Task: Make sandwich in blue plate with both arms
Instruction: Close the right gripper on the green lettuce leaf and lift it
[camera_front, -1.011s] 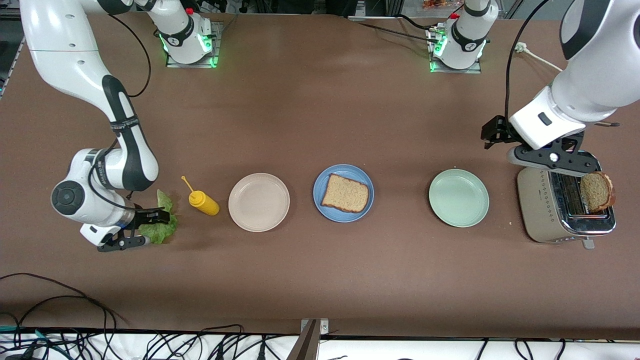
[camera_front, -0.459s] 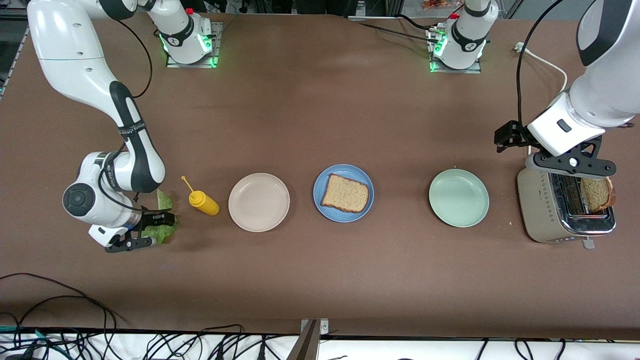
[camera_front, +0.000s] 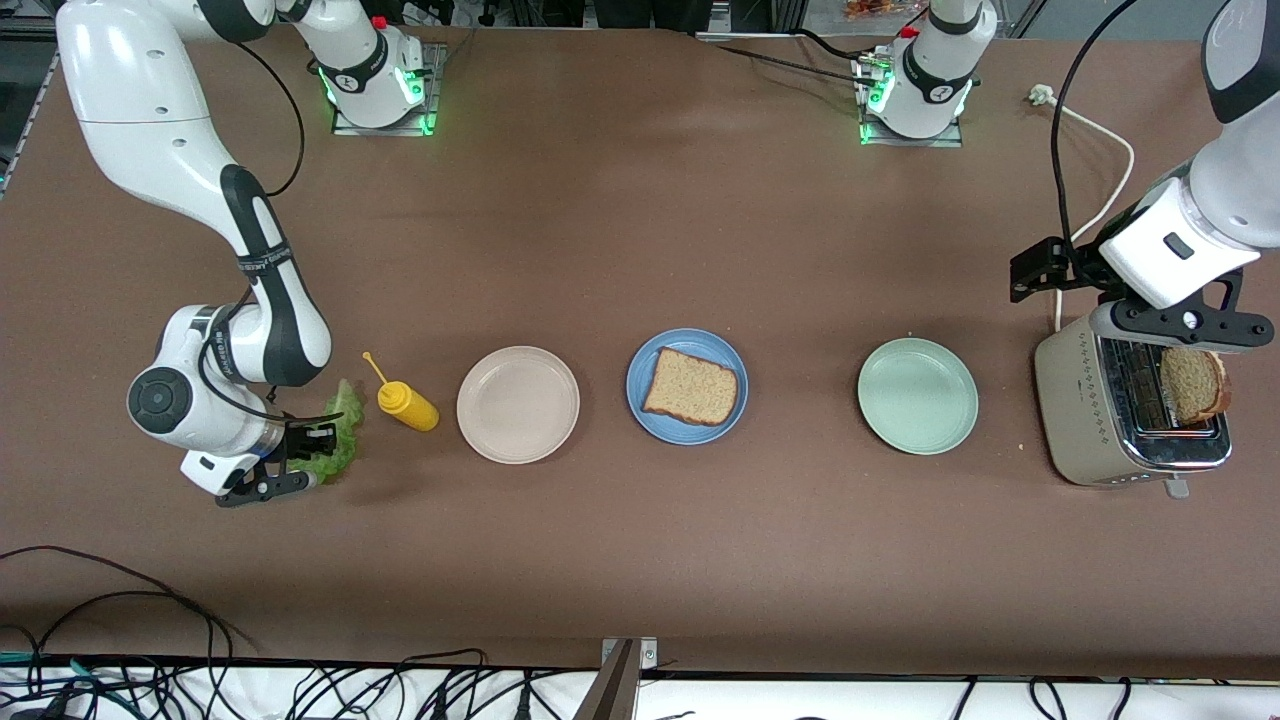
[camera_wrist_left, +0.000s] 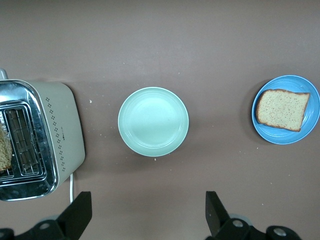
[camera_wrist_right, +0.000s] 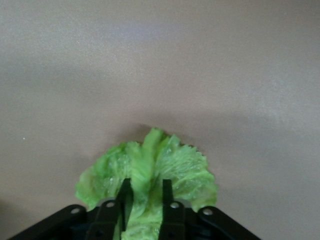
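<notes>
The toaster (camera_wrist_left: 35, 140) is cut off at the left wrist view's edge; the lettuce leaf (camera_front: 335, 440) is partly hidden under the right gripper (camera_front: 305, 458).

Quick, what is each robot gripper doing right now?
Left gripper: open, holding nothing, over the toaster.
Right gripper: closing on the lettuce leaf, down by the mustard bottle.

Your front camera looks down from high across the table. The left wrist view looks straight down from well up and shares the blue plate (camera_front: 687, 386) with it; the right wrist view sits close over the lettuce leaf (camera_wrist_right: 150, 172).
</notes>
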